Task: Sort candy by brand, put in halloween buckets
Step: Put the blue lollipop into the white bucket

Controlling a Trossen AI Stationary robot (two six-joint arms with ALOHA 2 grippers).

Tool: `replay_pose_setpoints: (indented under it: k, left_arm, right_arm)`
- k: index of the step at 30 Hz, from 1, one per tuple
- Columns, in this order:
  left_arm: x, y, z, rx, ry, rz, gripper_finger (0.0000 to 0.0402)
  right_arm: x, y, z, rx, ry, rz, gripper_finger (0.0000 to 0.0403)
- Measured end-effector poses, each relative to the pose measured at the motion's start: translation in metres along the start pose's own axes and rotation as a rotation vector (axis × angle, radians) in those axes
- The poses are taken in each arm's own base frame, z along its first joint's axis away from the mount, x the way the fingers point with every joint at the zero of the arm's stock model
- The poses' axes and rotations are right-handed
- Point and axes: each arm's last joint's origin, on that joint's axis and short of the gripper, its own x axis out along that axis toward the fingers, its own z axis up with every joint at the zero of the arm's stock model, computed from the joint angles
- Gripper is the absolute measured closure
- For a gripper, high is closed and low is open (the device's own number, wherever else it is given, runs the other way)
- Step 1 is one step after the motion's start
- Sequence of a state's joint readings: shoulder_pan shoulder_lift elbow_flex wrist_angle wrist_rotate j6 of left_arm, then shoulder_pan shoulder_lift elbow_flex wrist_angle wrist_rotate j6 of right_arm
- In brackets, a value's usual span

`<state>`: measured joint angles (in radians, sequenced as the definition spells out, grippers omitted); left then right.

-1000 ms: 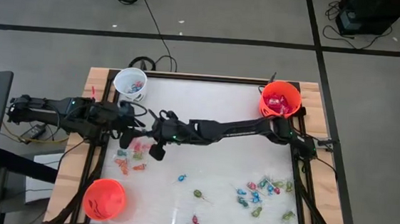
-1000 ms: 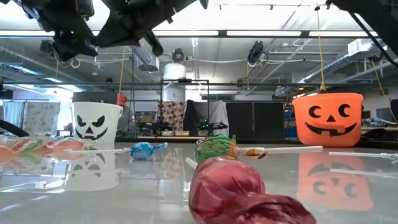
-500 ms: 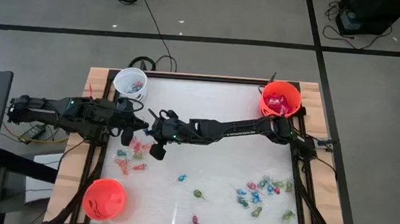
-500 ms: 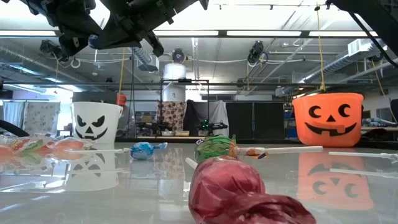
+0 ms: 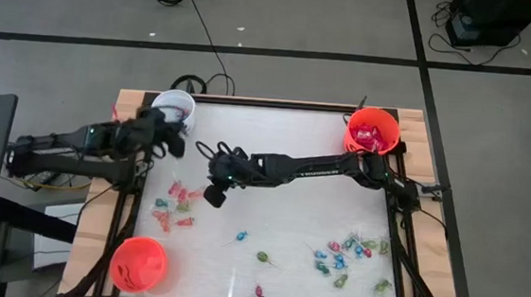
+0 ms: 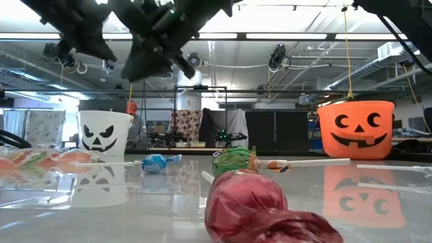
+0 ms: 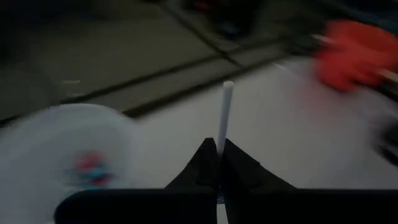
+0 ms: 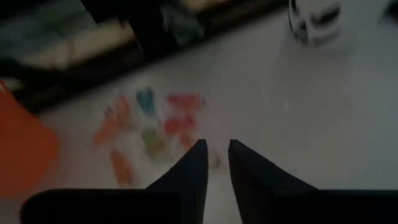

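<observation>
My left gripper hangs just beside the white bucket at the table's far left, shut on a lollipop's white stick. My right gripper stands a little to its right, above the table, slightly open with nothing between its fingers. Loose candy lies in a small pile under the grippers and in a wider scatter at the near right. One orange bucket with red packets stands at the far right. Another orange bucket sits at the near left. My left gripper pinches the lollipop's white stick between its two fingertips. The stick runs along the fingers, and its bare end juts out ahead of them. The fingers hide the wrapped head in the wrist view. The lollipop is lifted clear of the table.
The white bucket holds a few wrapped sweets. Single lollipops lie near the table's middle front, and one red one is close to the low camera. A black frame borders the table's white surface. Bare white surface lies in the middle.
The two grippers met above the candy pile at the table's left and have parted. My left gripper has swung toward the far edge, up to the white bucket, and has turned, taking the lollipop with it. My right gripper has tipped down a little and rolled.
</observation>
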<state>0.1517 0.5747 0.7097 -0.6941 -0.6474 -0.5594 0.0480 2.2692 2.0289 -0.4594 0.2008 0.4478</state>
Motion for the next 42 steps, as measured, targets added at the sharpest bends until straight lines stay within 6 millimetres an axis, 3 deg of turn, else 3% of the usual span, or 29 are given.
replay_pose_setpoints:
  k: [4,8,18,27,32,36,42]
  left_arm:
    - [0.012,0.018,0.005,-0.048,0.001,0.199,0.0395]
    - [0.034,0.035,0.000,-0.094,0.109,0.299,0.0395]
    - [0.097,0.062,0.009,-0.189,0.270,0.389,0.0394]
    - [0.146,0.083,0.015,-0.192,0.445,0.470,0.0392]
    - [0.169,0.093,0.010,-0.273,0.572,0.437,0.0387]
    - [0.181,0.095,0.011,-0.277,0.632,0.441,0.0356]
    - [0.183,0.093,0.024,-0.232,0.667,0.423,0.0268]
  right_arm:
    - [0.001,-0.007,-0.007,-0.030,0.101,-0.009,0.0296]
    - [0.001,-0.014,-0.008,-0.070,0.159,0.017,0.0287]
    - [0.005,-0.037,-0.003,-0.136,0.240,0.100,0.0286]
    - [0.005,-0.072,-0.003,-0.220,0.363,0.060,0.0286]
    - [0.005,-0.093,0.000,-0.183,0.419,0.109,0.0286]
    - [0.006,-0.107,0.001,-0.151,0.439,0.155,0.0286]
    - [0.007,-0.115,0.003,-0.152,0.440,0.164,0.0286]
